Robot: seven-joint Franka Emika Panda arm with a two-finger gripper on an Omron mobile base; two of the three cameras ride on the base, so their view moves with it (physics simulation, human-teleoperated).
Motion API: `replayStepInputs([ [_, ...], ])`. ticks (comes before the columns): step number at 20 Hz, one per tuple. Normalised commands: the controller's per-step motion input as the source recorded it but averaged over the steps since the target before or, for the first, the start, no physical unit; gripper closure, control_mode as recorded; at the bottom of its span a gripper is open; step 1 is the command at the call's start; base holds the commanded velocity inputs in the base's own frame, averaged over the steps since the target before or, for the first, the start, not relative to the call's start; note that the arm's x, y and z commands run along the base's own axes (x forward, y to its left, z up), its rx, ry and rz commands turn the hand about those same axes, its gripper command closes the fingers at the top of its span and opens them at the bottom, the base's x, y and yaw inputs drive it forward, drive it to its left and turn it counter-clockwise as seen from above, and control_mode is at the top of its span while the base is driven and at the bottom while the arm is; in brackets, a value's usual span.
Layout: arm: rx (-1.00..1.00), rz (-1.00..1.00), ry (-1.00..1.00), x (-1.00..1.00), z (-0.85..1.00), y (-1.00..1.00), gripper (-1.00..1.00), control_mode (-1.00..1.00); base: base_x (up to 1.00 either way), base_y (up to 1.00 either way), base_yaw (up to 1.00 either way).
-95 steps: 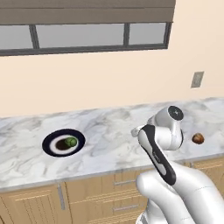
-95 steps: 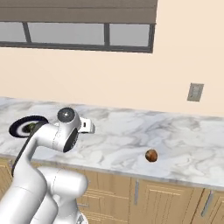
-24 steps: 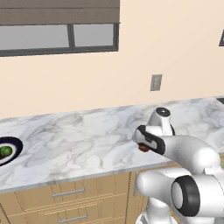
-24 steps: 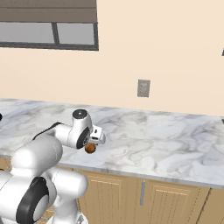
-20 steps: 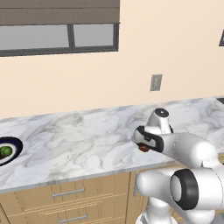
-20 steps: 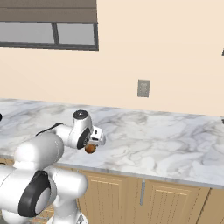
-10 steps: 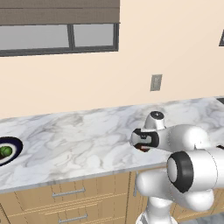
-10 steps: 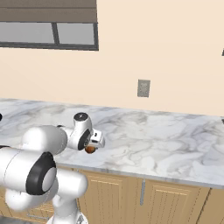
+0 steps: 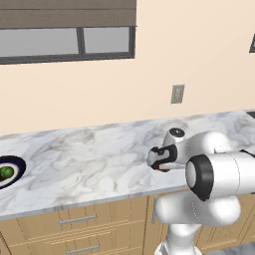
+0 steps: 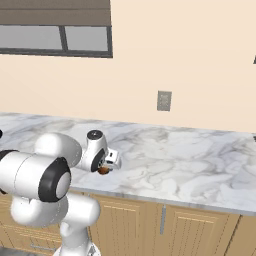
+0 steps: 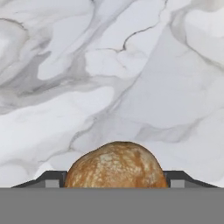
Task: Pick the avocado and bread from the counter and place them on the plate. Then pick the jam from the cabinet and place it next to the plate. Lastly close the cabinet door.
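1. Down between the pincer [image 11: 116, 183] tips sits the bread [image 11: 116, 165], one browned round loaf; its lower part is cut off at the bottom of the hand view, so I can't see where it meets the tabletop [image 11: 131, 78].
2. The two dark tips poke out on either side of the loaf, right up against its flanks. Looks clamped on it, but the actual contact is hidden, so can't tell for sure.
3. From the right base view the bread [image 10: 104, 170] is just a small brown blob under the pincer [image 10: 106, 165], low over the front part of the marble tabletop [image 10: 180, 160].
4. In the left base view the pincer [image 9: 160, 164] mostly covers the loaf; only a reddish sliver peeks out beneath it.
5. Way off to the pincer's left, one plate [image 9: 15, 172] is cut off by the picture edge, with one avocado [image 9: 6, 172] on it.
6. One wall outlet [image 9: 177, 93] sits on the wall behind the pincer, plus one window [image 9: 67, 42] up higher.
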Motion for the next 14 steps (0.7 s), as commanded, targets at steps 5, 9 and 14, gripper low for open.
replayStepInputs([
  [5,0.02,-0.01,-0.02,0.00,0.13,0.00,1.00,-1.00,0.00,0.00,0.00],
  [9,0.09,-0.03,-0.17,-0.01,0.75,0.00,1.00,-1.00,0.00,0.00,0.00],
  [14,0.07,-0.02,-0.18,-0.08,0.83,0.02,1.00,-1.00,0.00,0.00,0.00],
])
